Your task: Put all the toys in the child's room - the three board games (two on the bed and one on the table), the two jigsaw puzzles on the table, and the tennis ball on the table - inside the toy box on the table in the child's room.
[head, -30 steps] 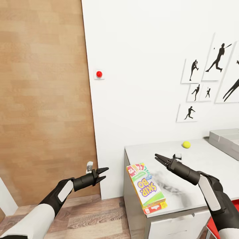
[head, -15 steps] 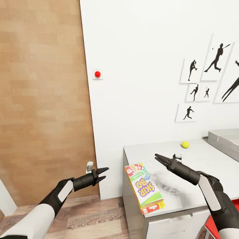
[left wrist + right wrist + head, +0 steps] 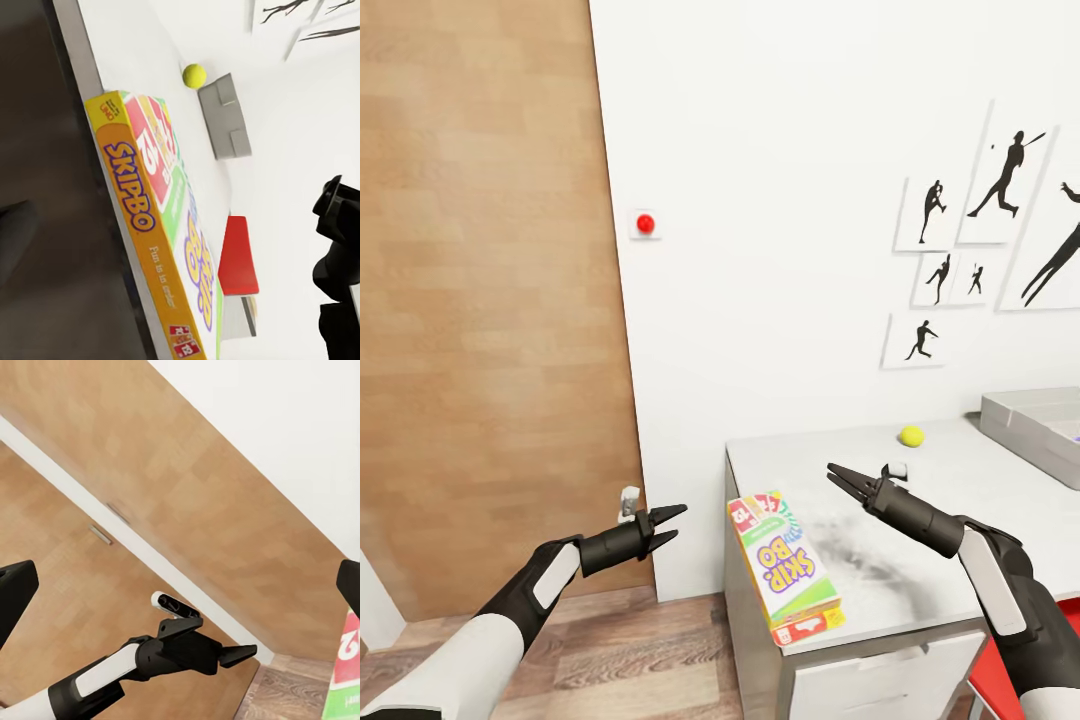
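Note:
A colourful Skip-Bo board game (image 3: 780, 565) lies flat on the white table (image 3: 920, 560), at its front left corner; the left wrist view shows the board game (image 3: 161, 225) up close. A yellow tennis ball (image 3: 911, 436) rests near the table's back edge. To its right stands the grey toy box (image 3: 1040, 425), cut off by the picture's edge. My left gripper (image 3: 672, 524) hangs open over the floor, left of the table and empty. My right gripper (image 3: 834, 478) is open and empty above the table, between game and ball. Jigsaw puzzles are out of view.
A wooden door (image 3: 490, 300) covers the left side, with a red wall button (image 3: 645, 223) beside it. Silhouette pictures (image 3: 970, 250) hang on the white wall behind the table. A red chair (image 3: 1010, 690) sits at the table's front right. Wood floor (image 3: 620, 660) lies below my left arm.
The whole picture has shifted slightly, so the table and wall things sit a little further left: the camera moved. Both arms hold the same pose, grippers still open.

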Available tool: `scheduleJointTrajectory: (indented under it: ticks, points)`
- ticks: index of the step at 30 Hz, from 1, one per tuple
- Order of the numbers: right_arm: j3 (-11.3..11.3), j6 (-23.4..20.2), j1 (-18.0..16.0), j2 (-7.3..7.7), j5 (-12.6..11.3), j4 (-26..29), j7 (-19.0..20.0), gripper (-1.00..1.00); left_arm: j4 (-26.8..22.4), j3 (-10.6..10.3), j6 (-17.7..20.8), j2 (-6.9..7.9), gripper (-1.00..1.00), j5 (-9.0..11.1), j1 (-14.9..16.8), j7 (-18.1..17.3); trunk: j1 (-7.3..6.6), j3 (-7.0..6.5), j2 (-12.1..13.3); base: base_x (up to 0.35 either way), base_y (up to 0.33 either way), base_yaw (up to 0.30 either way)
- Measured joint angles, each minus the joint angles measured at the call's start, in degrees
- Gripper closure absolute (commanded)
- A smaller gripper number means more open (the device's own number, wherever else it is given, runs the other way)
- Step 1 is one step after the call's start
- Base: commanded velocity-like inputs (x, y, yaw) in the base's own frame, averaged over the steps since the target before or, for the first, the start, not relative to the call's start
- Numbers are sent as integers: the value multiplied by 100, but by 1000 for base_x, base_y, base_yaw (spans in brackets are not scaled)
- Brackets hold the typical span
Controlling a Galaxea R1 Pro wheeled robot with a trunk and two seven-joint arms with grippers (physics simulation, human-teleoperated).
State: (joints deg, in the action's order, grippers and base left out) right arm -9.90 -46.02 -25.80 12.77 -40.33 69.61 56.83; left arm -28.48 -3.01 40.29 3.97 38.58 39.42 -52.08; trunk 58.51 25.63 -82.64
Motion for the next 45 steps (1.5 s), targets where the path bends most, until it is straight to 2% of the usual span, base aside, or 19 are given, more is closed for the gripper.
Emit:
scheduleJointTrajectory:
  ticks: [11, 45]
  points:
    - [0, -6, 0, 13, -3, 1, 4, -100, 0, 14, -7, -24, -100, -6, 0, 9, 0, 0, 0, 0, -121, 0]
    - [0, 0, 0, 6, -3, 0, 3, -100, 0, 23, 8, -8, -100, 48, 0, 7, 0, 0, 0, 0, -10, 0]
